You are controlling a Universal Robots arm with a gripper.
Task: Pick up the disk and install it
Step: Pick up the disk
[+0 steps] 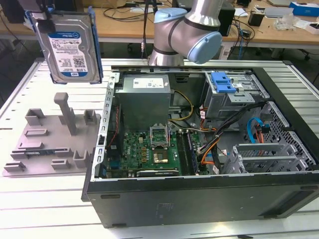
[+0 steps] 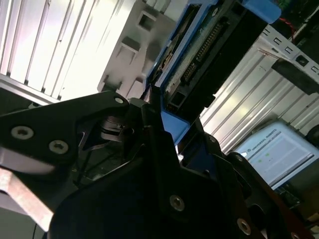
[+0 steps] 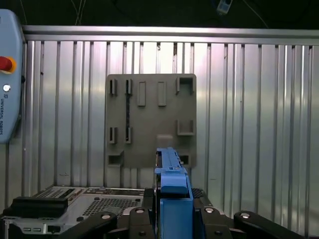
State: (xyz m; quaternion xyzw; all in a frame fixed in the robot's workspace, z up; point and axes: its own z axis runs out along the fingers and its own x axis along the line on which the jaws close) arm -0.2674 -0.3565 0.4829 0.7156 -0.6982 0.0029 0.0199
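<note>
Disk [image 1: 70,46], white-and-blue label [image 1: 69,54], in hand [image 1: 44,11]

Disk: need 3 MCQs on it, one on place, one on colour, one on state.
1. Where is the disk?
A. on a shelf
B. in the air over the grey fixture
C. in a person's hand

2. What colour is its carrier frame?
A. blue
B. red
C. yellow

3. What state is it in?
A. lying loose
B. wrapped in a bag
C. clamped in the jaws

Answers:
1 B: the exterior view shows it raised above the fixture.
2 A: blue rails run along its sides.
3 C: in the second wrist view the jaws grip its blue frame.
</note>
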